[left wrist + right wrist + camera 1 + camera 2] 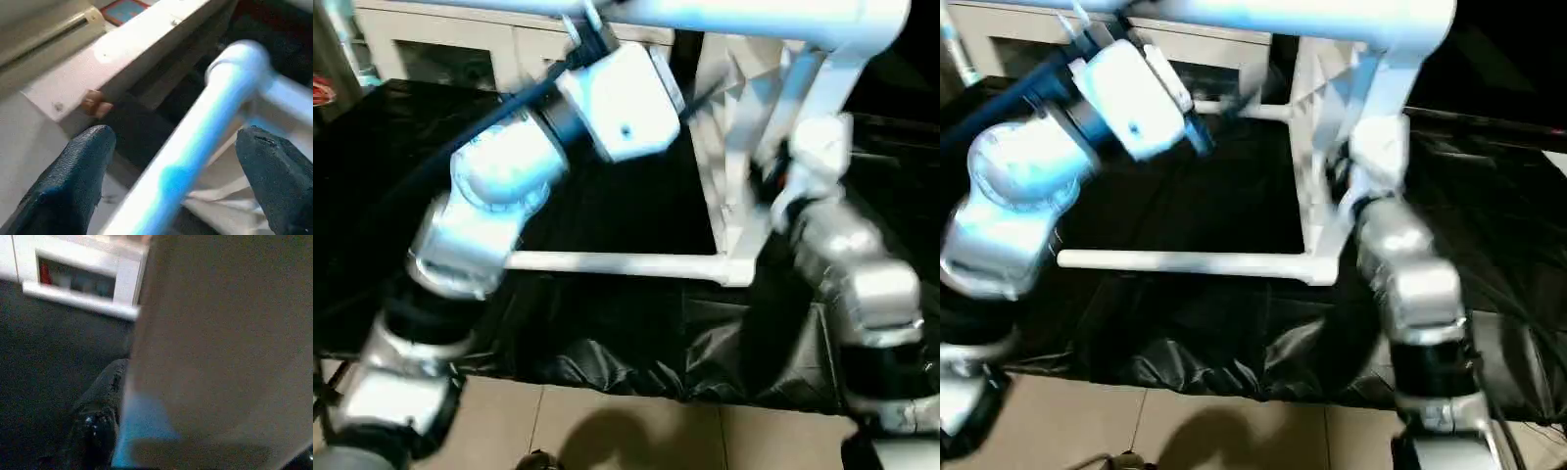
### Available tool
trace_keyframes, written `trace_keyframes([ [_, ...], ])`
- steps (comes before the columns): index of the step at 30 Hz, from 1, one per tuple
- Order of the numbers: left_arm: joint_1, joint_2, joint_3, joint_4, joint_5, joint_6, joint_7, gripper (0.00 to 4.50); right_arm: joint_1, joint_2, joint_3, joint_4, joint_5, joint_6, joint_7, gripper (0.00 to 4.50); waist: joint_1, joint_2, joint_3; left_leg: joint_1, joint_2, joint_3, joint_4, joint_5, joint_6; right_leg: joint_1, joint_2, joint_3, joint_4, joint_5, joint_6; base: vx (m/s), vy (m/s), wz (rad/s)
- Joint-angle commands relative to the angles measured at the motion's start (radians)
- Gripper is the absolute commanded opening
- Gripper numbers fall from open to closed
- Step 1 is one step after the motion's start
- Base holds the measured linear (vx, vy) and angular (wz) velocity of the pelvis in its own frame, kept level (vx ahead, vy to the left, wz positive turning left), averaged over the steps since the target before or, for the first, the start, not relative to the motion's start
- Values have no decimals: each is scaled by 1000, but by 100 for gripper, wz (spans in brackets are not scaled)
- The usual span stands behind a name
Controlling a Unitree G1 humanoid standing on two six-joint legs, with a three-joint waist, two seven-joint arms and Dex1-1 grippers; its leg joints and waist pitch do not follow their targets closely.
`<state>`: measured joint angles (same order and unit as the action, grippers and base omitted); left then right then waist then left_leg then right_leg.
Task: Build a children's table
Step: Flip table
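I have the children's table tipped on its side on the black-draped counter, tabletop standing on edge, legs pointing out level toward my left. One leg lies low just above the cloth, and another leg runs across the top of my head view. It looks like hollow white plastic: light for its bulk, stiff enough to hold shape, but smooth and likely slippery, and the long legs would lever hard on their sockets if I lifted by a tip. I judge the safest hold is on a leg close to its corner socket, or on the tabletop's rim.

My left claw stands wide apart, its fingers straddling the upper leg without pinching it. My right claw sits against the tabletop; whether it is clamped or apart I cannot tell.
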<state>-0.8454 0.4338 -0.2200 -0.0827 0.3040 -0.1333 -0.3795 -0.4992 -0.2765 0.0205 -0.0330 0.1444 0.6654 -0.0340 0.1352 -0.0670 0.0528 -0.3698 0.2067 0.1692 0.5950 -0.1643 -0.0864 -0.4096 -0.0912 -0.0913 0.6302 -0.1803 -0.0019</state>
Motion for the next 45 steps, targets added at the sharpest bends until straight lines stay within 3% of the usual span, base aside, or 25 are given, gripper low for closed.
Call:
trace_keyframes([
  [1,-19,6,-1,37,56,-20,36,450,2,-2,-1,3,-21,0,4,292,-5,-2,-68,8,11,-4,-70,-227,-88,47,-46,49,-77,-269,4,0,0,0],
  [5,-45,53,8,126,142,-59,114,450,32,-8,8,26,-33,-25,18,292,-2,2,-68,8,12,-4,-70,-212,-86,47,-44,50,-72,-208,-32,0,0,0],
  [6,-52,65,4,147,158,-72,127,450,33,-3,7,36,-27,-39,30,292,0,8,-70,10,12,-5,-70,-211,-86,48,-46,51,-69,-201,-40,0,0,0],
  [9,-69,99,2,214,209,-91,172,450,26,3,14,78,-24,-97,64,292,-1,6,-67,10,12,-5,-71,-243,-85,46,-48,50,-74,-227,-53,0,0,0],
  [15,-84,128,14,274,245,-99,210,450,6,2,21,119,-34,-122,74,292,0,10,-69,10,13,-7,-70,-231,-84,48,-50,50,-68,-198,-80,0,0,0],
  [16,-86,132,17,283,247,-102,213,433,3,3,20,125,-32,-129,78,299,0,10,-70,11,14,-6,-70,-231,-84,47,-49,50,-68,-193,-85,0,0,0],
  [17,-90,131,20,300,234,-108,204,416,1,6,19,130,-34,-136,84,268,1,9,-68,10,14,-6,-71,-234,-83,48,-49,50,-67,-189,-89,0,0,0],
  [20,-97,126,26,329,228,-113,211,412,-3,13,17,144,-40,-159,97,255,2,13,-67,12,14,-7,-72,-255,-83,47,-52,50,-71,-217,-93,0,0,0],
  [21,-98,124,28,333,228,-115,218,385,-4,15,16,149,-42,-167,101,231,2,10,-67,12,13,-7,-72,-259,-83,47,-52,50,-72,-226,-92,0,0,0],
  [26,-98,110,23,340,210,-123,212,368,-11,18,13,167,-46,-196,108,215,3,15,-67,13,15,-7,-72,-268,-82,46,-51,50,-72,-216,-101,0,0,0],
  [29,-102,103,26,343,197,-120,205,333,-15,13,14,169,-48,-208,112,210,3,18,-68,13,14,-8,-73,-275,-83,46,-51,50,-72,-221,-102,0,0,0],
  [31,-105,93,36,341,175,-125,191,331,-17,4,8,163,-54,-216,121,208,4,17,-68,13,14,-7,-72,-270,-82,47,-51,50,-71,-209,-106,0,0,0],
  [32,-105,87,41,339,164,-124,185,322,-18,0,5,162,-57,-221,124,208,4,22,-68,13,14,-7,-72,-267,-81,47,-51,50,-71,-206,-107,0,0,0],
  [34,-98,79,53,327,137,-118,179,296,-20,-16,-4,158,-65,-233,128,208,5,18,-69,12,13,-6,-70,-253,-80,50,-52,50,-69,-191,-111,0,0,0],
  [35,-89,69,72,316,109,-106,183,292,-24,-34,-13,155,-69,-240,132,207,5,22,-68,12,14,-6,-70,-251,-79,49,-51,51,-69,-186,-115,0,0,0],
  [40,-70,54,154,316,26,-64,209,278,-55,-108,-63,150,-75,-257,148,207,10,18,-74,3,9,-1,-61,-169,-49,57,-49,52,-59,-122,-128,0,0,0],
  [41,-67,57,175,320,12,-57,217,276,-67,-135,-76,152,-80,-263,154,206,10,25,-75,0,8,0,-59,-148,-42,57,-48,52,-56,-102,-134,0,0,0],
  [45,-57,61,269,342,-48,-20,240,270,-143,-255,-128,166,-90,-274,189,206,15,26,-80,-13,1,8,-46,-65,6,61,-45,52,-46,-46,-156,0,0,0],
])
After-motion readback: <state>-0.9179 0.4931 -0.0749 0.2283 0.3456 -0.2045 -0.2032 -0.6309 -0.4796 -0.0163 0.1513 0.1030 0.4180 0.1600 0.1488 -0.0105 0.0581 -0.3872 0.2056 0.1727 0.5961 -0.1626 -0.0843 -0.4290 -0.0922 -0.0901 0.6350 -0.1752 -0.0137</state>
